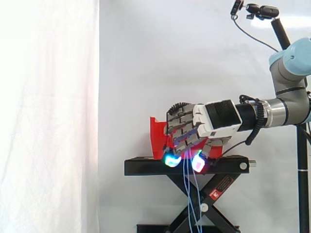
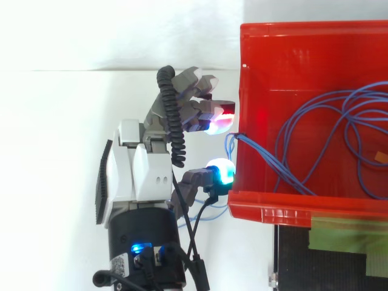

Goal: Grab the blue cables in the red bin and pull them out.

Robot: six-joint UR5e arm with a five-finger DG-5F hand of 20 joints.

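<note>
The sticker (image 1: 220, 187) on the black stand (image 1: 187, 166) cannot be read.

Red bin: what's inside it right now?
Loops of blue cable lie inside the red bin, some strands leaving at its front edge and hanging past the black stand. From the side, the bin wall and the hand cover the contents.

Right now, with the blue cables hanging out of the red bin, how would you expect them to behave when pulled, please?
Probably floppy: the blue cables droop limply from the red bin past the black stand. Likely light, since the strands look thin. Inside the bin they lie in overlapping loops, so they may snag or come out together.
</note>
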